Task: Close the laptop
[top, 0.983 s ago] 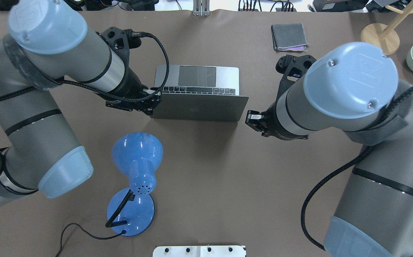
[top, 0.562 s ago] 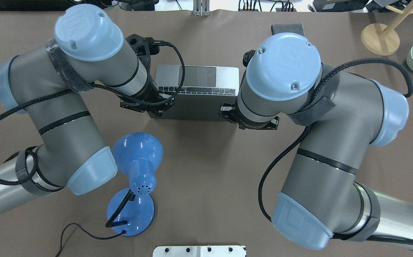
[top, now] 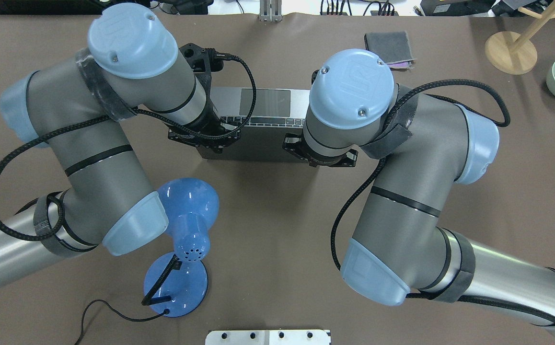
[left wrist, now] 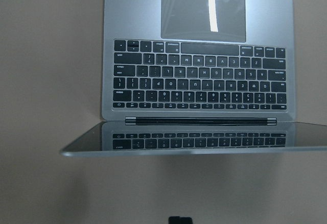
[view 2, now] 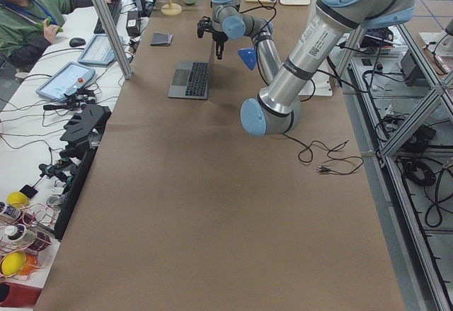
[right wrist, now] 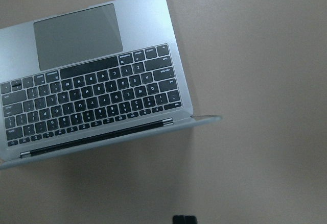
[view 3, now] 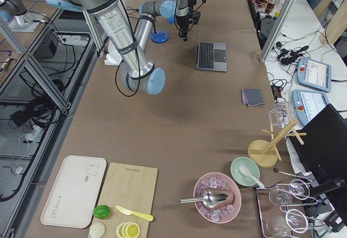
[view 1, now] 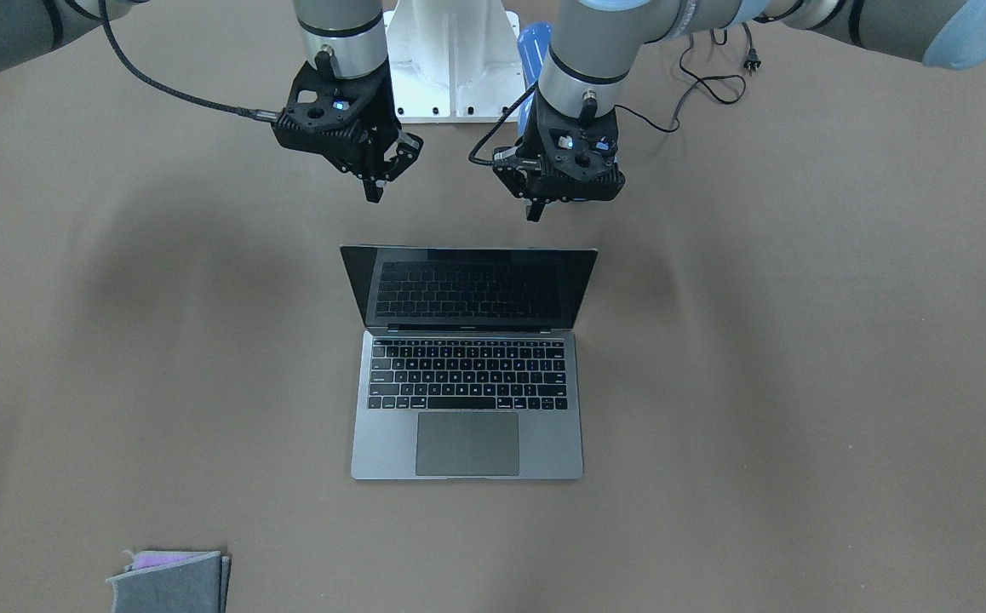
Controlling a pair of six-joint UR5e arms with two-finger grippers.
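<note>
Exterior front-facing view: on the brown table (view 1: 799, 383), the laptop (view 1: 467, 383) sits open at the middle, its screen upright. The right gripper (view 1: 371, 189) and left gripper (view 1: 534, 209) hover behind the lid, each with fingers pinched together. Uneven pushing could twist the lid or skid the laptop forward.

The table (view 1: 799, 383) lies open either side of the laptop (view 1: 467, 400), while the blue lamp (top: 186, 208) stands behind its raised lid.
</note>
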